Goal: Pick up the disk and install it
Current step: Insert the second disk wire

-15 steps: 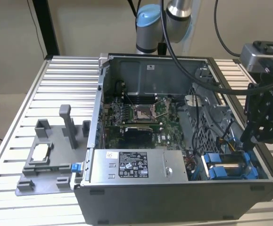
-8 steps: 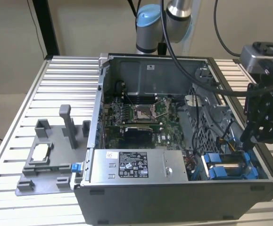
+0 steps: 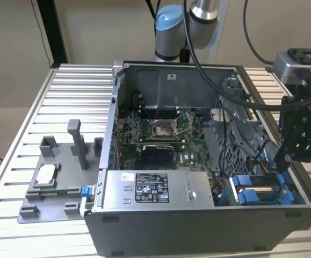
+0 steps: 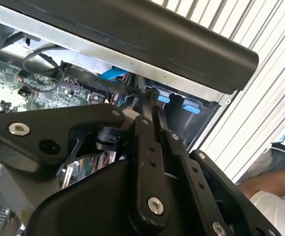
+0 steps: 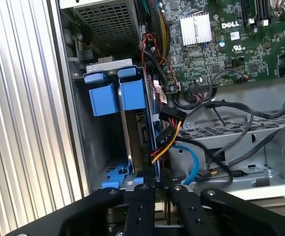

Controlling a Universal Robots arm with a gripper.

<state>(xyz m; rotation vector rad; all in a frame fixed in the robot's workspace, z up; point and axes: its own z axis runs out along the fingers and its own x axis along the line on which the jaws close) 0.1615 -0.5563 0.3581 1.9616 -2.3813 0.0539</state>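
The disk (image 5: pixel 138 130) stands on edge in the drive bay at the corner of the open computer case, silver metal with blue carrier tabs (image 5: pixel 131 91) at its far end. The exterior view shows it as blue plastic (image 3: pixel 254 189) at the case's front right. My gripper (image 5: pixel 152 174) sits at the disk's near end with its fingers drawn together. Whether the tips touch the disk I cannot tell. In the exterior view the gripper (image 3: pixel 279 164) hangs just above the bay. In the second wrist view the gripper (image 4: pixel 151 96) points at the blue tabs (image 4: pixel 164 97).
Black, red and yellow cables (image 5: pixel 169 132) run close beside the bay. The motherboard (image 3: pixel 160 129) and a grey power supply box (image 3: pixel 155 188) fill the case. A grey fixture (image 3: pixel 53 177) with a small silver chip (image 3: pixel 45 173) lies on the table at the exterior view's left. A person's arm (image 4: pixel 265 182) is nearby.
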